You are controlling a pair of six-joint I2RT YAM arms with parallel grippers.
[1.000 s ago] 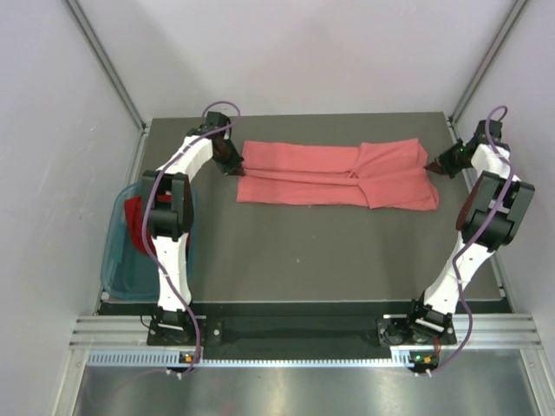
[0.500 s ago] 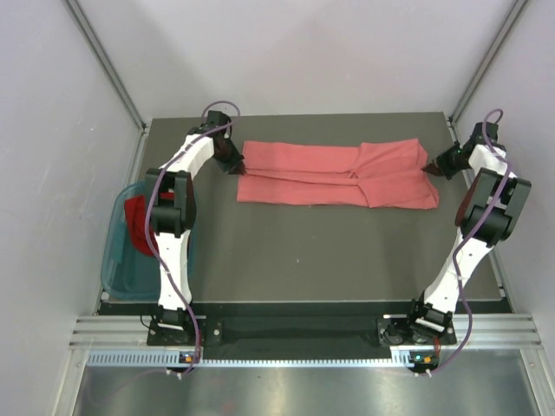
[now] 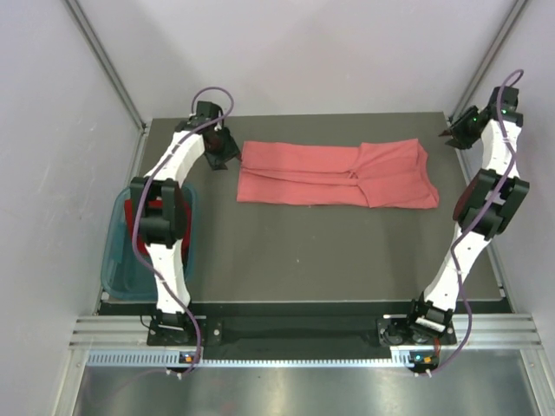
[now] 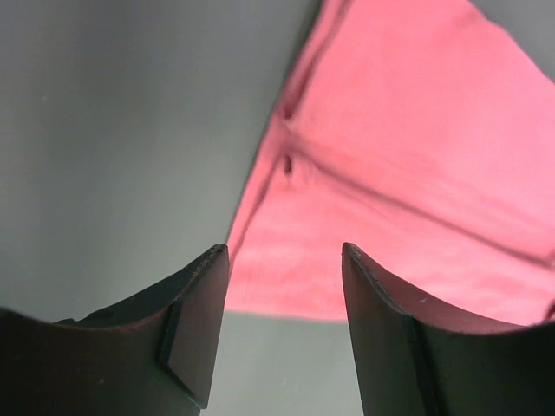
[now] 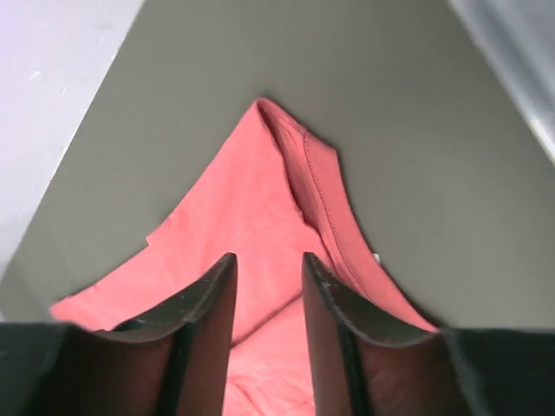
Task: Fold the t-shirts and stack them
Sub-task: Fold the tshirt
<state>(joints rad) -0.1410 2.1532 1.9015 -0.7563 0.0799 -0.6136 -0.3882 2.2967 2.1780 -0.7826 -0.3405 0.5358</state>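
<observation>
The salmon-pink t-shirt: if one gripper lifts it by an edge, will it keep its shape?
Probably floppy: the t-shirt lies in soft folds, so a lifted edge would likely droop. Its creased cloth suggests a push may bunch it, not slide it.

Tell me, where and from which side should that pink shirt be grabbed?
Probably its two short ends: the pink shirt lies flat as a long strip, so the left gripper could pinch the left edge from outside, the right gripper the right edge.
</observation>
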